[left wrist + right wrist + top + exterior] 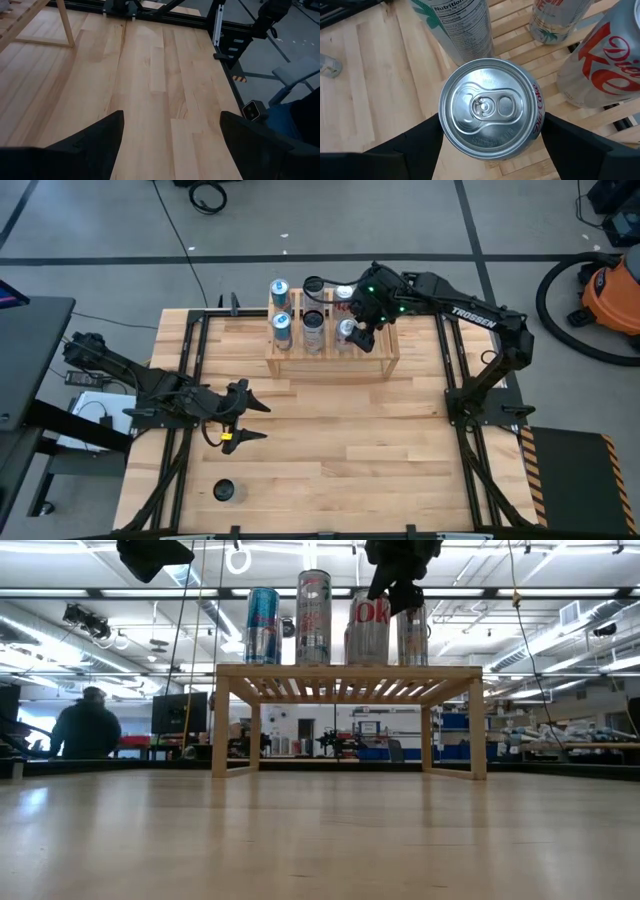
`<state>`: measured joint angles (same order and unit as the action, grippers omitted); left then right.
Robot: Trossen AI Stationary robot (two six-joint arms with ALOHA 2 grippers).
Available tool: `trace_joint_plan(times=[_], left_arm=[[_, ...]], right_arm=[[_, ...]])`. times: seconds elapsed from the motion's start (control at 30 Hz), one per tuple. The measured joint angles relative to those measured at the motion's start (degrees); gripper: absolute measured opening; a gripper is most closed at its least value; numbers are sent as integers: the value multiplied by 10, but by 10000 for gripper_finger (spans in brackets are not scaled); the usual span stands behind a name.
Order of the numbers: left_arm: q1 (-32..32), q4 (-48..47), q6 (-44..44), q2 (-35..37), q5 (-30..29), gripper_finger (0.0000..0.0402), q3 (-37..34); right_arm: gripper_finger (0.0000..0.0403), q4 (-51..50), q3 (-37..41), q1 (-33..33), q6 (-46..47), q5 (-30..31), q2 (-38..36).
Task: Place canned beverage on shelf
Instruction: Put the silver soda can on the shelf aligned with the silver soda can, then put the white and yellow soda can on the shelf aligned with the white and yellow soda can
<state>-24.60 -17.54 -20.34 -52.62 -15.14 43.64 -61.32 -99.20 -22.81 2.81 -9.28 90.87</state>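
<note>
Up on the wooden shelf [330, 365] the right gripper [490, 135] hugs a smooth, slippery can [491, 107] by its round sides, likely easy to dent.

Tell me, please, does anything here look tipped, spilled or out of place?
Nothing stands out. The cans stand upright on the shelf; the right hand brackets a Diet Coke can there. The left hand waits open.

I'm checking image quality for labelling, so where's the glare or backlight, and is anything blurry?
Low view: ceiling lights backlight the cans on the shelf; the near tabletop looks soft. Right wrist view: the can top is sharp, with a mild sheen. High view: evenly lit.
</note>
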Motion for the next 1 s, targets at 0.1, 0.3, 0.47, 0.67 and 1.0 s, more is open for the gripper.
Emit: trace_joint_plan(times=[0.1,0.3,0.47,0.67,1.0], left_arm=[[0,0,0,0,0,332,0],[0,-5,0,0,0,332,0],[0,-9,1,0,0,332,0],[0,-11,1,0,0,332,0],[0,-12,1,0,0,332,0]], right_arm=[[335,0,0,-4,0,0,0],[344,-1,0,-7,-9,1,0],[345,0,0,-7,-14,0,0],[346,-1,-18,-7,-15,-13,0],[346,-21,-109,-7,-26,-12,-2]])
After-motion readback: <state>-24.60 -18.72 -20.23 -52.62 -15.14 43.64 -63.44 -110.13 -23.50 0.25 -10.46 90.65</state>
